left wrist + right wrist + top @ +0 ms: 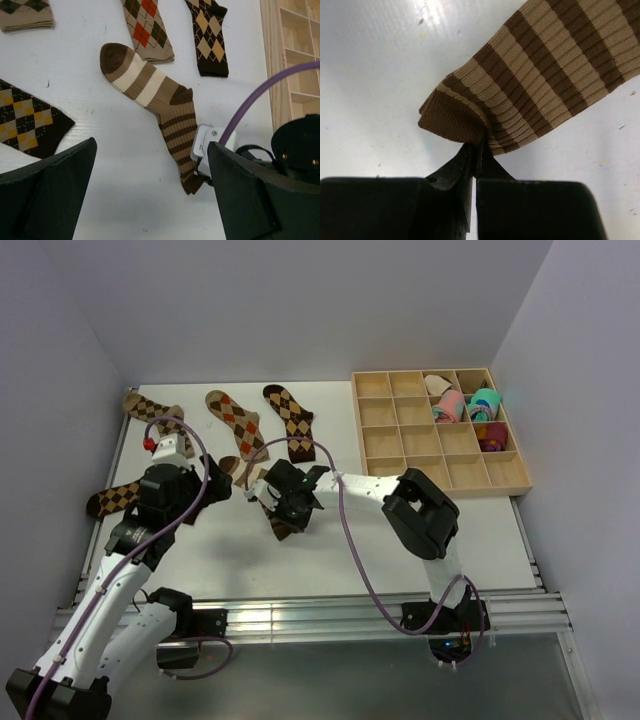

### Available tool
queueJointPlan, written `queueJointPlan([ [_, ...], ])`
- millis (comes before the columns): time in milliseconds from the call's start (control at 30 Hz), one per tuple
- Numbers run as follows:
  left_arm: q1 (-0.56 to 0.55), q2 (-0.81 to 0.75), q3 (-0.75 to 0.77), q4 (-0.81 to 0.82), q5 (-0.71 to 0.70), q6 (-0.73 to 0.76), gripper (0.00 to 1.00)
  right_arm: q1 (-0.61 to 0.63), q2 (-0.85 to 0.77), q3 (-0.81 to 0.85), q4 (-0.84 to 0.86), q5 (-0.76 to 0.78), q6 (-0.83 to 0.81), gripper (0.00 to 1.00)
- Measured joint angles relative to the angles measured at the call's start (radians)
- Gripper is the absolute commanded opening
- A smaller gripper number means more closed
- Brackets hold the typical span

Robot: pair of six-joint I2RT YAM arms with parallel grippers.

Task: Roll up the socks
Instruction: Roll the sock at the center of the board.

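Observation:
The brown-and-cream striped sock lies flat at the table's middle, toe at the far left, cuff toward me. My right gripper is shut on the edge of its dark cuff, which is bunched up off the table; it also shows in the top view. My left gripper is open and empty, hovering just left of the sock's leg. Four argyle socks lie flat: three at the back, and one at the left.
A wooden compartment tray stands at the back right, with pink and teal rolled bundles in its far right cells. The right arm's purple cable arcs over the table. Grey walls close in left, right and back.

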Motion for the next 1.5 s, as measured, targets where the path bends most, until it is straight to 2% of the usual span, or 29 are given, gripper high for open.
queueJointPlan([
  [67,0.000,-0.007,0.000,-0.002,-0.018,-0.006,0.99,0.013,-0.014,-0.020,0.005,0.003,0.011,0.07],
  [133,0.000,-0.017,0.000,-0.002,-0.034,-0.009,1.00,0.034,-0.022,-0.032,0.004,-0.003,0.027,0.23],
  [267,0.000,-0.045,0.000,-0.002,-0.072,-0.019,1.00,0.089,-0.036,-0.047,-0.003,-0.039,0.045,0.41],
  [300,0.000,-0.052,0.000,-0.003,-0.083,-0.024,0.99,0.097,-0.039,-0.047,-0.007,-0.048,0.050,0.49],
  [400,0.000,-0.087,0.000,-0.006,-0.124,-0.034,0.99,0.116,-0.049,-0.045,-0.027,-0.070,0.053,0.56],
  [667,0.006,-0.163,0.000,-0.002,-0.180,-0.047,0.99,0.069,-0.053,0.059,-0.042,-0.022,0.075,0.53],
  [833,0.010,-0.145,0.000,-0.004,-0.179,-0.050,0.99,0.006,-0.027,0.175,0.031,0.037,0.118,0.49],
  [1100,0.032,-0.136,0.000,-0.002,-0.166,-0.050,0.99,-0.042,0.138,0.349,0.101,0.121,0.169,0.43],
  [1267,0.038,-0.135,0.000,-0.002,-0.155,-0.050,0.99,-0.046,0.230,0.357,0.104,0.135,0.185,0.41],
  [1500,0.045,-0.121,0.000,-0.002,-0.133,-0.050,0.99,-0.053,0.251,0.354,0.109,0.160,0.237,0.36],
])
